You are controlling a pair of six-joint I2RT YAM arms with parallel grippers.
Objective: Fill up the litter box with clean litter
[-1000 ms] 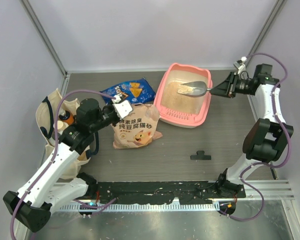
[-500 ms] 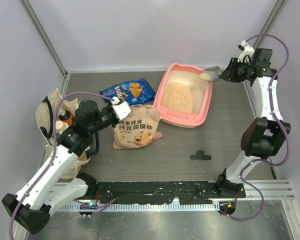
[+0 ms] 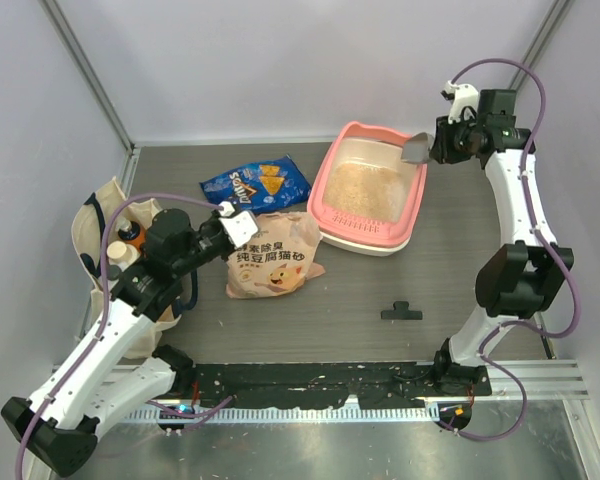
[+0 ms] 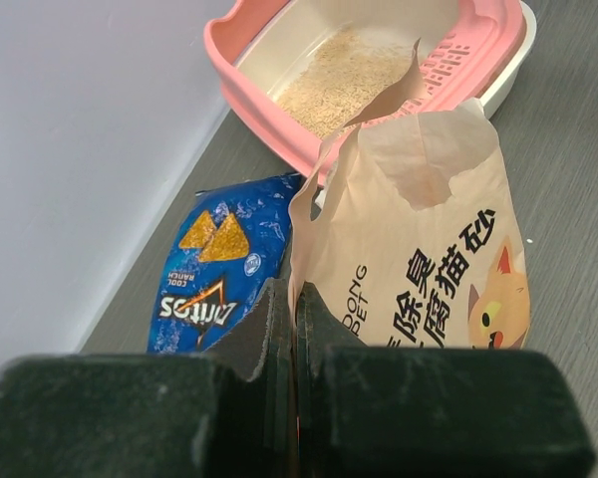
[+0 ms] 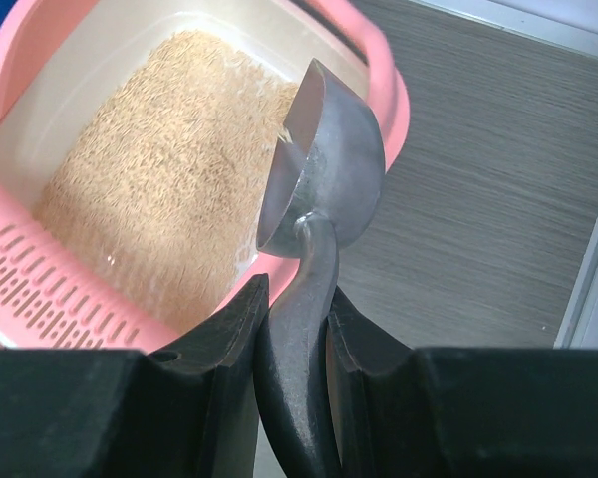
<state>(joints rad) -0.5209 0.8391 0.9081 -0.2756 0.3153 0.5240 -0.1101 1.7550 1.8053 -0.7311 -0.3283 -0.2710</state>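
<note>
The pink litter box (image 3: 336, 212) sits at the back middle with pale beige litter (image 3: 364, 188) spread in it; it also shows in the right wrist view (image 5: 40, 289) and left wrist view (image 4: 241, 95). My right gripper (image 3: 442, 145) is shut on the handle of a metal scoop (image 5: 324, 169), held tilted over the box's far right rim (image 5: 387, 80). My left gripper (image 3: 235, 222) is shut on the top edge of the pinkish-beige litter bag (image 3: 272, 256) with the orange cat, holding its mouth (image 4: 429, 164) open.
A blue Doritos bag (image 3: 257, 182) lies behind the litter bag. A cream tote bag (image 3: 100, 225) with items stands at the left wall. A small black clip (image 3: 401, 312) lies on the table near the front right.
My right gripper turned the scoop and moved it across to the box's far right rim. The left arm shifted slightly, still holding the bag.
</note>
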